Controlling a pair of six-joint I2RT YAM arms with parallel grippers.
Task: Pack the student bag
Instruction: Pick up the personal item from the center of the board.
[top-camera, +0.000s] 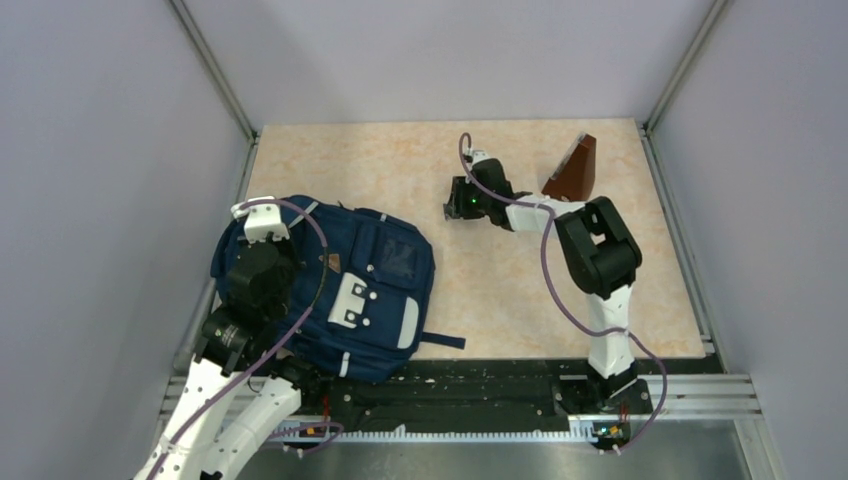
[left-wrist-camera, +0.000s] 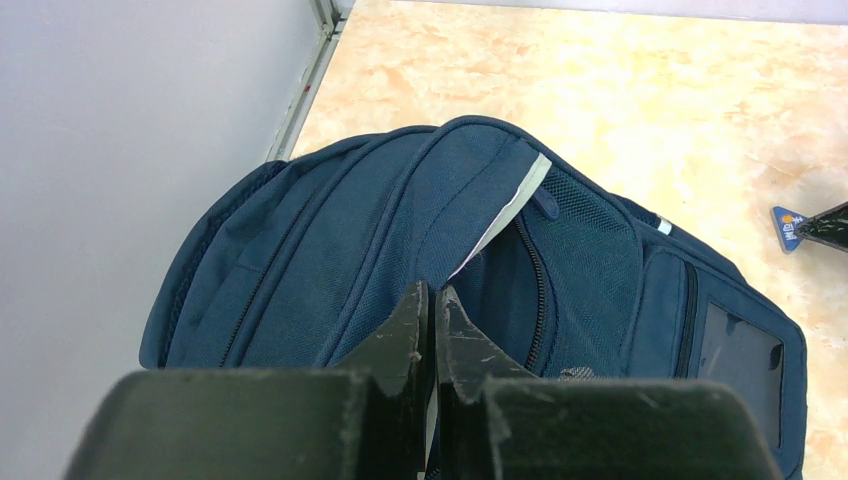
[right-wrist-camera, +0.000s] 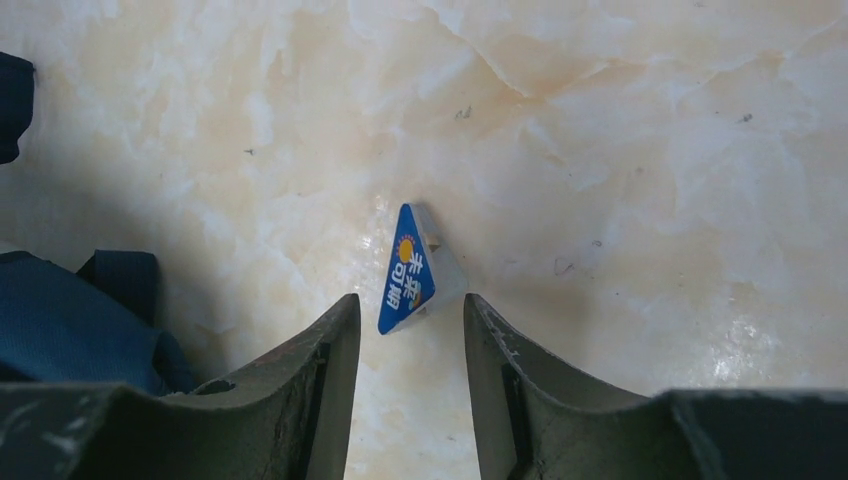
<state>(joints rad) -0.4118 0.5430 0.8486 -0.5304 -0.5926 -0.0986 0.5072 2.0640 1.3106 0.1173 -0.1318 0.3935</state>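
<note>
From above, we see the student bag (top-camera: 370, 290) lying at the table's (top-camera: 500, 300) left side. At the left wrist, our left end effector (left-wrist-camera: 432, 295) is pressed together over the bag's gaping top. At the right wrist, the right end effector (right-wrist-camera: 410, 305) stands apart, straddling a blue triangular packet (right-wrist-camera: 410, 268) on the table. We judge that packing has barely begun.
</note>
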